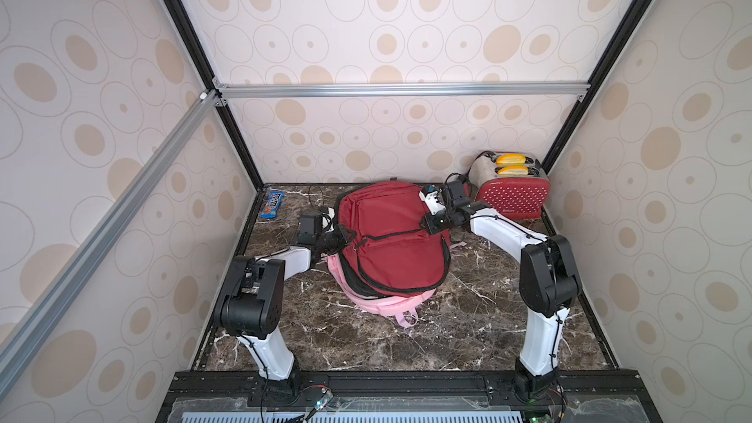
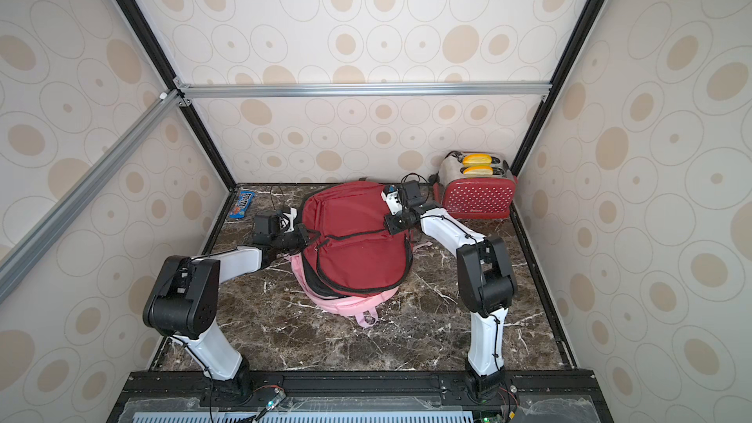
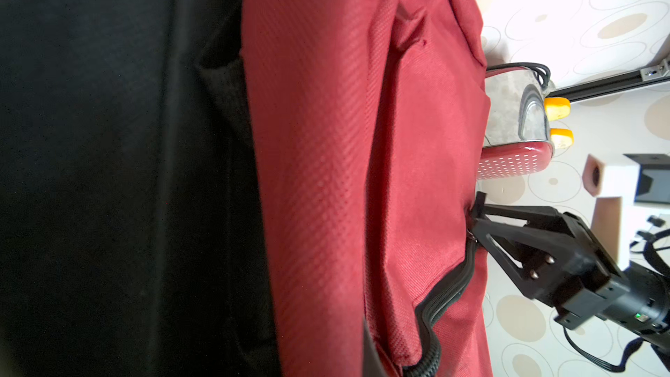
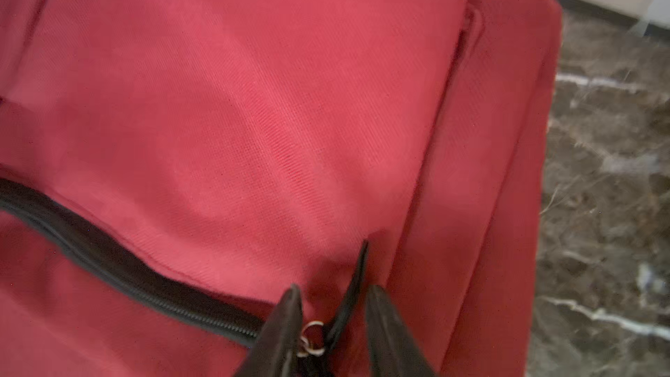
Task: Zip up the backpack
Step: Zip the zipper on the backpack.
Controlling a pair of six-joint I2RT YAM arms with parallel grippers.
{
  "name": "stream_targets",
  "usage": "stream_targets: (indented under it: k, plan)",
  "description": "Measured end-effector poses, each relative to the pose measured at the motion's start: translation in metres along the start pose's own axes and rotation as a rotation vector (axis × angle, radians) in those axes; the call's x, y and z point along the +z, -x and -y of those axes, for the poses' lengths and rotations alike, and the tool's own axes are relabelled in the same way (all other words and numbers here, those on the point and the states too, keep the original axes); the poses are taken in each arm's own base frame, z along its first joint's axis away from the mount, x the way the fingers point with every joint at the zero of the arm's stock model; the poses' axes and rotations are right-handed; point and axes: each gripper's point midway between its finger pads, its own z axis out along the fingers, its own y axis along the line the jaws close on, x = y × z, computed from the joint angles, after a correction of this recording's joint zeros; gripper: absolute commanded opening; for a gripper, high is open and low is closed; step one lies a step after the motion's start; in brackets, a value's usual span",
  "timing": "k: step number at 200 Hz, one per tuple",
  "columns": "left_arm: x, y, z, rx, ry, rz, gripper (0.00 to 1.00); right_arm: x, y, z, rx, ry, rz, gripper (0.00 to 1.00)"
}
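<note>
The dark marble counter [image 1: 468, 319] lies bare in front, with the two arms rising from its near edge. The pink backpack [image 1: 382, 303] lies flat near the middle of the counter, its carry loop [image 1: 407, 317] pointing toward the near side. On top of it, covering most of it, lies the red backpack [image 1: 390, 213], front face up, and it reaches almost to the far wall.

A black zipper [image 1: 390, 236] crosses the front of the red backpack from left to right, and both claws sit at its ends. The left claw [image 1: 346, 234] is closed tight at the backpack's left edge, beside the zipper's left end. Whether fabric is pinched between its jaws cannot be told, as its wrist view shows mostly red cloth and a dark blur.

The right claw [image 1: 432, 225] sits at the right end of the zipper. In the right wrist view the right claw [image 4: 333, 291] has its jaws parted, not gripping. The metal ring [image 4: 311, 339] of the zipper pull and its black tab [image 4: 353, 277] stand in the gap between them. The stretch of zipper [image 4: 119, 266] running away from the pull looks closed.

At the far left of the counter, against the wall, lies a blue candy bag [image 1: 273, 205], well apart from the backpacks. In the far right corner stands a red toaster [image 1: 512, 197], with two yellow slices [image 1: 512, 159] upright in its slots.
</note>
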Motion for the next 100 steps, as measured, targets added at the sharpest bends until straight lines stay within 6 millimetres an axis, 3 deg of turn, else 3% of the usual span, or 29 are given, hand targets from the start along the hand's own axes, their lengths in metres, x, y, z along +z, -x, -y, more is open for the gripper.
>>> stream_targets:
  k: [18, 48, 61, 83, 92, 100]
  plan:
    - [-0.002, 0.001, -0.001, -0.019, -0.03, 0.02, 0.0, -0.027, -0.001, 0.012, 0.085, 0.019, 0.041, 0.54]
    - [-0.005, 0.005, 0.005, -0.064, -0.089, 0.056, 0.0, -0.087, 0.001, 0.06, 0.219, -0.097, 0.157, 0.54]
    - [-0.006, 0.009, 0.011, -0.07, -0.112, 0.069, 0.0, -0.104, -0.005, 0.071, 0.252, -0.156, 0.185, 0.54]
    - [-0.008, 0.008, 0.024, -0.06, -0.13, 0.075, 0.0, -0.108, -0.019, 0.071, 0.296, -0.171, 0.188, 0.54]
    - [-0.011, 0.009, 0.031, -0.049, -0.137, 0.082, 0.11, -0.102, -0.027, 0.069, 0.318, -0.157, 0.177, 0.55]
    - [-0.015, 0.01, 0.037, -0.039, -0.146, 0.088, 0.13, -0.094, -0.036, 0.069, 0.342, -0.14, 0.16, 0.55]
